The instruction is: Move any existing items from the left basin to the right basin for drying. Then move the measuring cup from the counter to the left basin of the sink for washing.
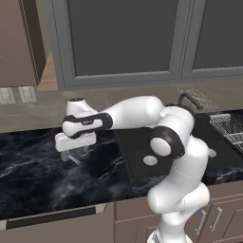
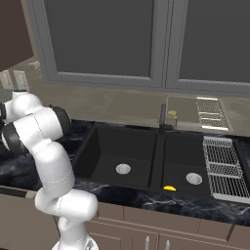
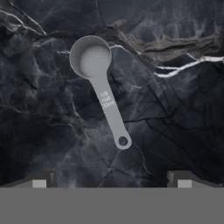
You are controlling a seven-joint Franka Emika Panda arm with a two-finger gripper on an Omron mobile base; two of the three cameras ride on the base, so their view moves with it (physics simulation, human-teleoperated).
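Your gripper [image 1: 75, 151] hangs over the counter [image 1: 38, 166], well out from the sink [image 2: 146, 156] on the left-basin side. Fingers are spread wide and hold nothing; in the hand view the two fingertips [image 3: 43, 179] sit far apart at the bottom edge.

The measuring cup [image 3: 103, 87] lies flat on the counter directly under the gripper. In the hand view its bowl is at the top, its handle runs down toward the gap between the tips, and the hanging hole is at the near end. You can't tell from the left base view whether the fingers touch it.

The yellow item [image 2: 169, 188] sits in the right basin [image 2: 183, 161], just beside its drain [image 2: 194, 178], near the front wall. The left basin [image 2: 119, 151] shows its own drain [image 2: 123, 169]. A wire dish rack [image 2: 222, 168] borders the sink beside the right basin.
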